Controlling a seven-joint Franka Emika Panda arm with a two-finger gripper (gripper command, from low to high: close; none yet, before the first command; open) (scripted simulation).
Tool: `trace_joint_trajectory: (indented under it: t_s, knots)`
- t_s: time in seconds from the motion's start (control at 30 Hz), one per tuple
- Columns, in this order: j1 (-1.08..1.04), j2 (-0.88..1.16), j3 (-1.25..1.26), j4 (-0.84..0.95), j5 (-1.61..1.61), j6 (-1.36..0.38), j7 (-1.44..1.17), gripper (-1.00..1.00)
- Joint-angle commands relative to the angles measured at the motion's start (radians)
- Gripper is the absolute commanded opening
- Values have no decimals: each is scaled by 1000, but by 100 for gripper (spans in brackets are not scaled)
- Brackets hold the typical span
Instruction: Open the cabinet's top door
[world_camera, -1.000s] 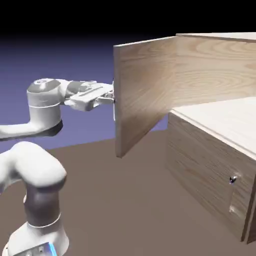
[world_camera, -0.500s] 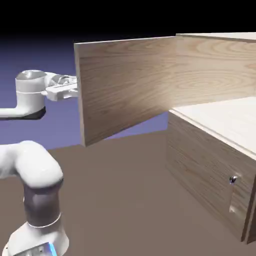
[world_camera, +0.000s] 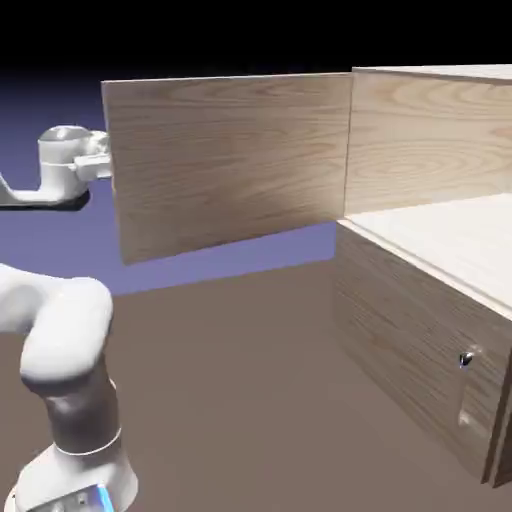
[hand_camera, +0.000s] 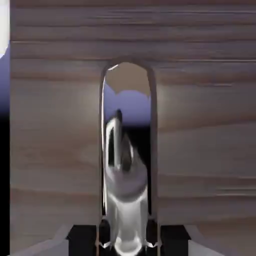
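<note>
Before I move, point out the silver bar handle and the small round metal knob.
Silver bar handle (hand_camera: 126, 187): hand view, on its mirror-like front face.
Small round metal knob (world_camera: 466, 359): exterior view, on its rounded head.

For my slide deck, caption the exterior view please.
Top door swung wide open, robot arm at its outer edge.

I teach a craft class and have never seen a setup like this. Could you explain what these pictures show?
The exterior view, from a standing camera, shows a white robot arm beside a wood-grain cabinet. Its top door stands wide open; the lower panel, with a small round knob, is closed.

The hand view comes from a camera on the robot's hand, looking at the door's face. Shiny and upright there is the door's handle, gripped between the dark fingertips.
</note>
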Motion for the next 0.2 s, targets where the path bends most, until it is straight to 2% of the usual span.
trace_joint_trajectory:
  t_s: [0.0,0.17]
  knots:
    - [-35,-4,20,36,7,-21,-7,-100]
    - [-197,-32,101,212,37,-124,-46,-100]
